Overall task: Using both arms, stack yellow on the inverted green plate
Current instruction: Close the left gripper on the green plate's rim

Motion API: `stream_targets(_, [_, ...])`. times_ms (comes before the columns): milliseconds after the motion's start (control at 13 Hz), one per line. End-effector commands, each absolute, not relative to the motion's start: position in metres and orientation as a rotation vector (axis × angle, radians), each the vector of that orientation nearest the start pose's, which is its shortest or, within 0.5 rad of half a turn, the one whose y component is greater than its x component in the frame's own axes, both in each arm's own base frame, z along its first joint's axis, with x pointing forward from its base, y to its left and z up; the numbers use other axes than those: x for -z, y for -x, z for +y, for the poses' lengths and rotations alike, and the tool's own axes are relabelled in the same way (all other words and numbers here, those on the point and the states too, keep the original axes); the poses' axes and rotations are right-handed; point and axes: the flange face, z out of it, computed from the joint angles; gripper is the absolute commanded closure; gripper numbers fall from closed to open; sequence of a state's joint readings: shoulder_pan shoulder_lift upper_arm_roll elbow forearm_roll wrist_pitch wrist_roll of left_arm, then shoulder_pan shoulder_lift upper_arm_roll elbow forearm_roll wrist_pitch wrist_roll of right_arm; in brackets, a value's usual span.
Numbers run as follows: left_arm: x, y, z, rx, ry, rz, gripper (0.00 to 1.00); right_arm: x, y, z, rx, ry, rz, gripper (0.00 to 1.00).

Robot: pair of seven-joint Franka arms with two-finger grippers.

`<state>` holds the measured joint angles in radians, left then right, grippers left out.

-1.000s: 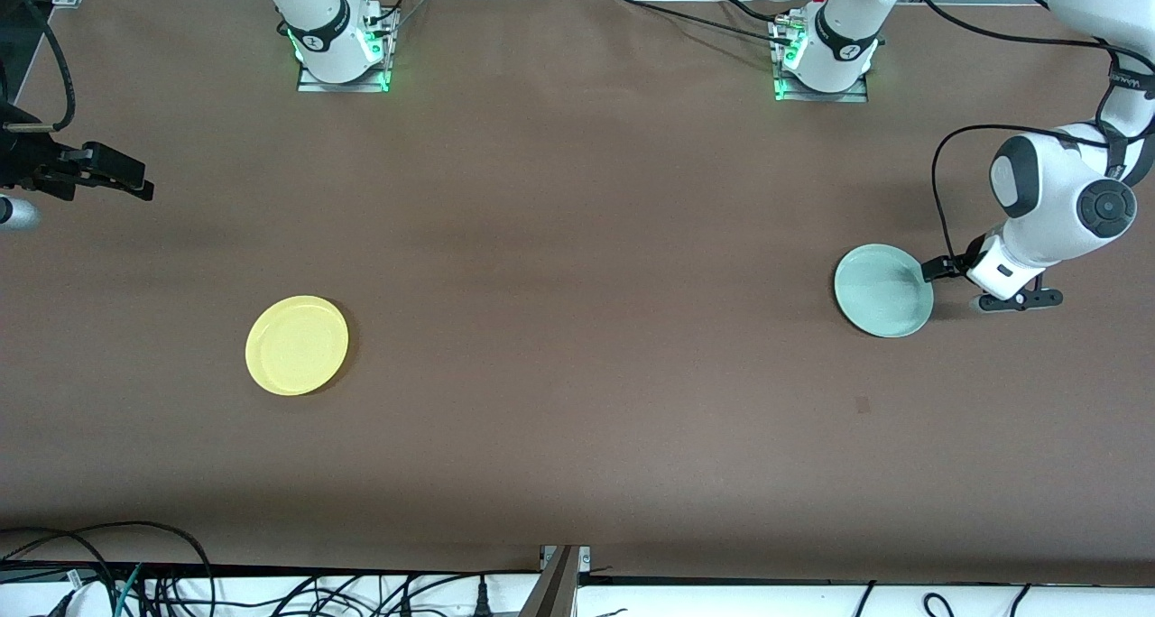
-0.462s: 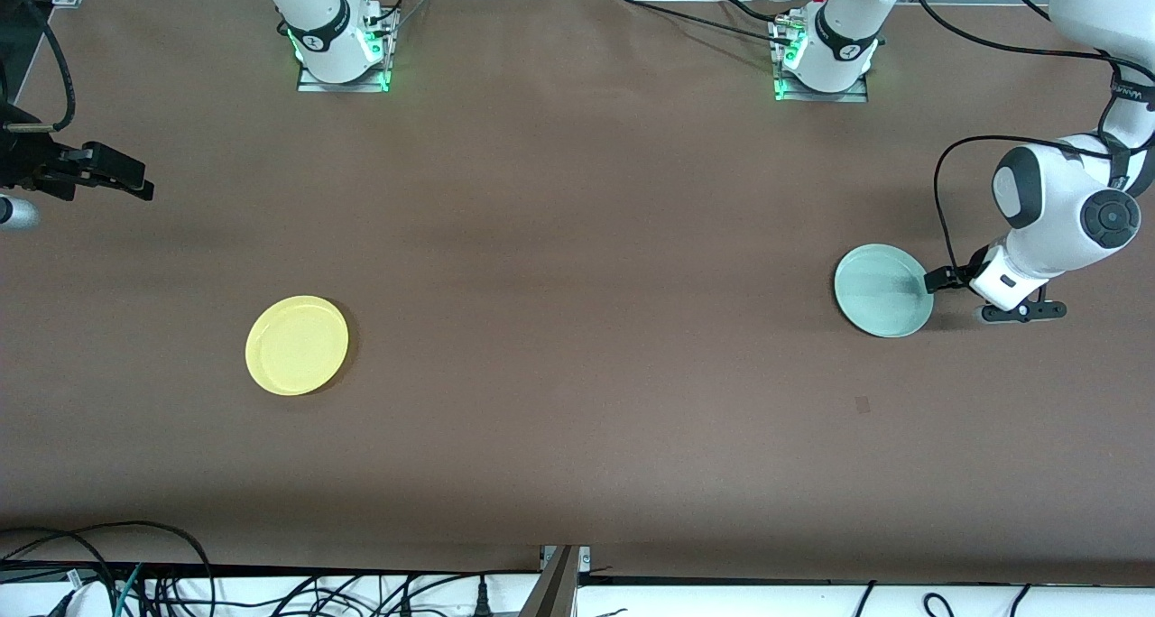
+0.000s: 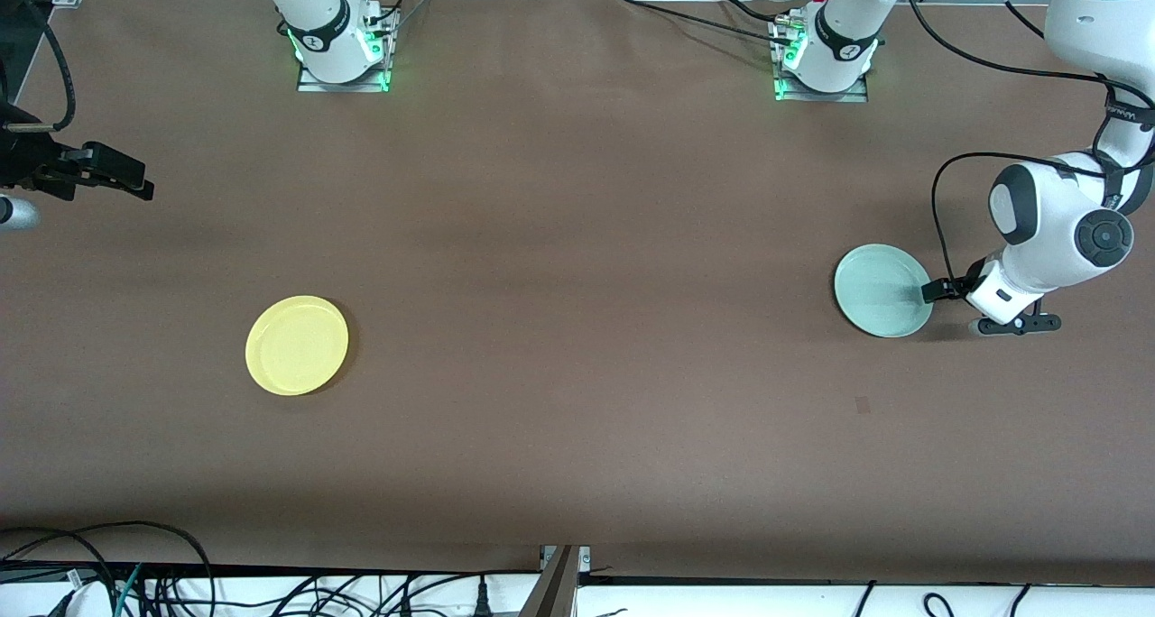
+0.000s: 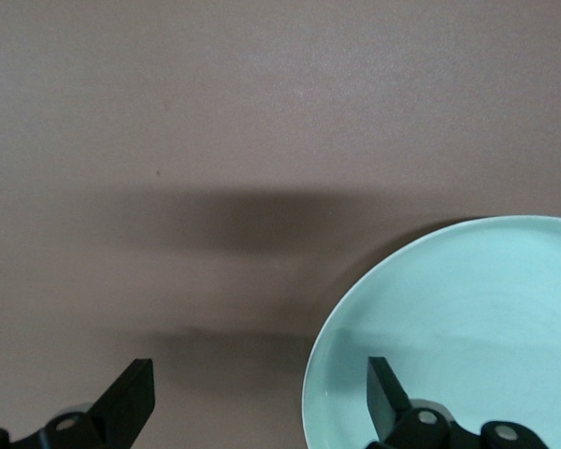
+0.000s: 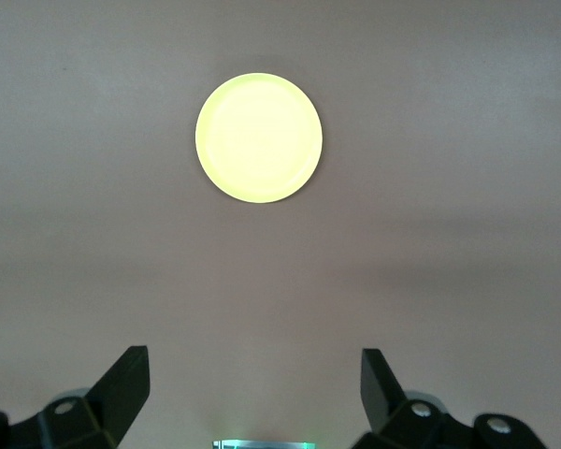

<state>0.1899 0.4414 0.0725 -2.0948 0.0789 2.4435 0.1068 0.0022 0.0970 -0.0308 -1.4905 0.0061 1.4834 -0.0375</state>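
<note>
The yellow plate point(image 3: 297, 345) lies flat on the brown table toward the right arm's end, and it also shows in the right wrist view point(image 5: 259, 137). The green plate point(image 3: 882, 290) lies hollow side up toward the left arm's end. My left gripper point(image 3: 943, 290) is low at that plate's rim on the side toward the left arm's end of the table. It is open point(image 4: 259, 398): one finger point(image 4: 385, 391) is over the green plate point(image 4: 467, 327), the other over bare table. My right gripper point(image 3: 131, 179) is open point(image 5: 254, 388) and empty, held high away from the yellow plate.
The brown table point(image 3: 577, 328) carries only the two plates. The two arm bases point(image 3: 341, 53) point(image 3: 823, 62) stand along its edge farthest from the front camera. Cables hang below the edge nearest to that camera point(image 3: 135, 581).
My left gripper has slid a little along the green plate's rim, toward the front camera. The plates and the right arm have not moved.
</note>
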Motion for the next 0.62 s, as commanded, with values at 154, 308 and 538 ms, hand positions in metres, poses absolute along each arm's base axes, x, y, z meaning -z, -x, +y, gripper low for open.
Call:
stream_targets(154, [-0.183, -0.549, 0.153, -0.233, 3.103, -0.036, 0.00, -0.603, -0.573, -0.014, -0.169, 3.115, -0.009, 0.00])
stream_targets(308, [-0.183, -0.548, 0.153, -0.243, 3.105, -0.015, 0.00, -0.603, -0.573, -0.014, -0.169, 3.115, -0.009, 0.00])
stream_targets(538, [-0.187, -0.542, 0.152, -0.316, 3.112, 0.008, 0.00, -0.604, -0.574, -0.015, -0.164, 3.114, -0.009, 0.00])
